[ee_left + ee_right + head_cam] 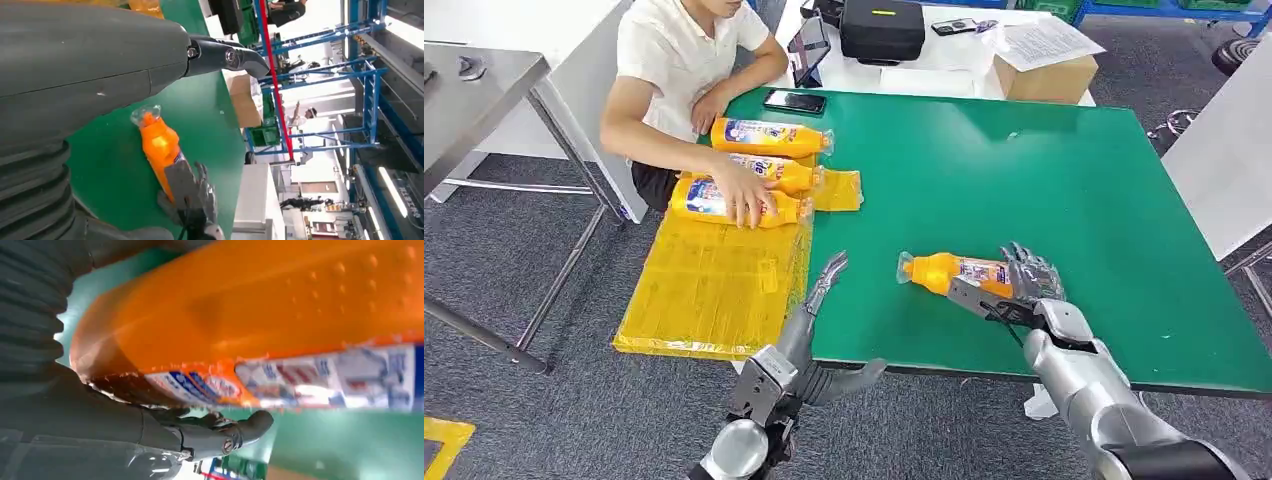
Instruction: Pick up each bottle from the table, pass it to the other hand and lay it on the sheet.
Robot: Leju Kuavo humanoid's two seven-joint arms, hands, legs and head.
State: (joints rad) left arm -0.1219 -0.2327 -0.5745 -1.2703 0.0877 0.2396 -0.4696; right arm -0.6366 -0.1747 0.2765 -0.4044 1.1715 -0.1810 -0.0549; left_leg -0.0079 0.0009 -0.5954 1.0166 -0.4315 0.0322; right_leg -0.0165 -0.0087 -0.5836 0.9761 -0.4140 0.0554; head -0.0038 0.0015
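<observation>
My right hand point(1022, 285) grips an orange bottle point(954, 272) with a blue and white label, lying flat just over the green table point(1044, 170), its cap pointing left. The same orange bottle point(260, 315) sits close against my right hand point(165, 425) in the right wrist view. My left hand point(819, 300) hangs open at the table's near edge, left of the bottle, fingers stretched forward. The left wrist view shows the bottle point(159, 145) beyond my left hand point(150, 55). Three more orange bottles point(764, 137) lie on the yellow sheet point(714, 270), where a person's hand point(742, 190) rests on one.
A person in a white shirt point(674, 60) sits at the table's far left corner. A black phone point(795, 101) lies near that corner. Behind the table stand a black case point(882, 28) and a cardboard box point(1044, 75). A metal table point(474, 90) is at the left.
</observation>
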